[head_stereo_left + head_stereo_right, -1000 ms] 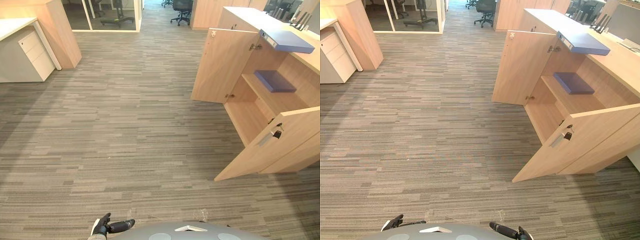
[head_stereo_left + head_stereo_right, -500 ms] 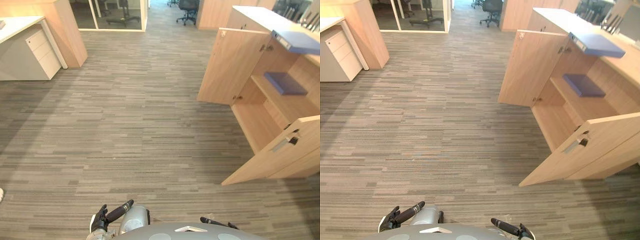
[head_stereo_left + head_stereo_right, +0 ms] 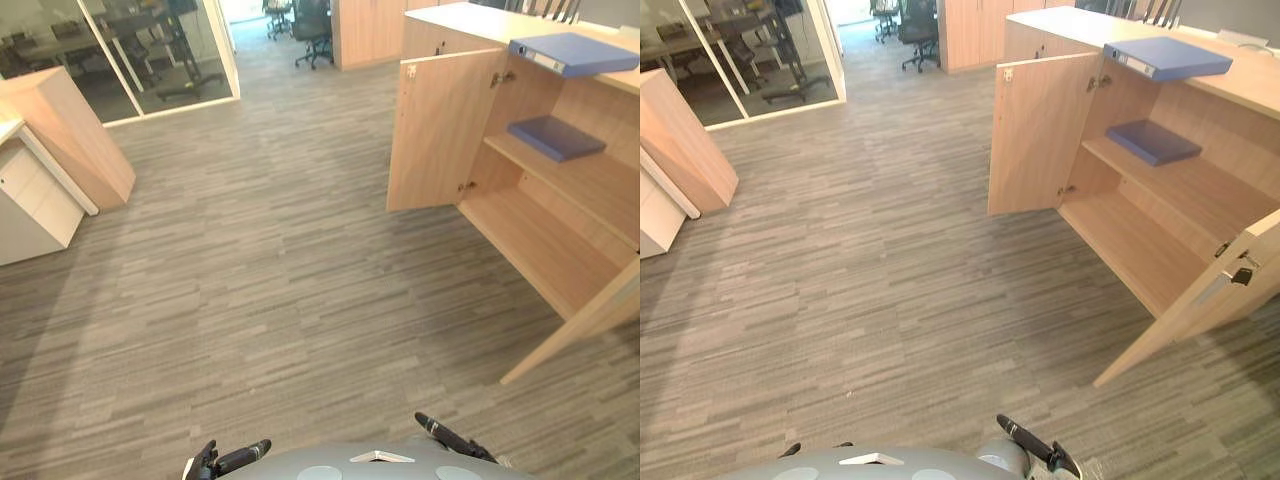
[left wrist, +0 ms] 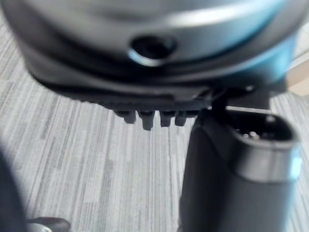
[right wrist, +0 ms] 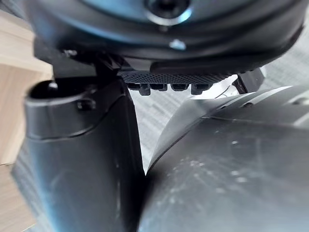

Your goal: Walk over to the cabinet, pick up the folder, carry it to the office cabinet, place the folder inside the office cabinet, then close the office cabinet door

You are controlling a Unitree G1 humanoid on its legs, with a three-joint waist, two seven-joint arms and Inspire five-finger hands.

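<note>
Two hands, both empty: my left hand [image 3: 226, 461] and right hand [image 3: 452, 440] sit low at the head views' bottom edge, fingers [image 4: 147, 119] straight and loose, gripping nothing. Grey striped carpet [image 3: 280, 270] lies between me and the light wooden office cabinet [image 3: 545, 245] at my right, whose two doors stand wide open. A blue lever-arch folder [image 3: 572, 52] lies on the cabinet's top, its spine label too small to read. A flat dark-blue folder [image 3: 556, 137] rests on the upper shelf inside.

I see the open cabinet [image 3: 560, 250] standing on the carpet floor [image 3: 280, 280]. A blue folder [image 3: 1167, 57] lies flat on its top. The inner shelf [image 3: 1185, 185] carries a dark blue flat item [image 3: 1152, 141], probably another folder.
</note>
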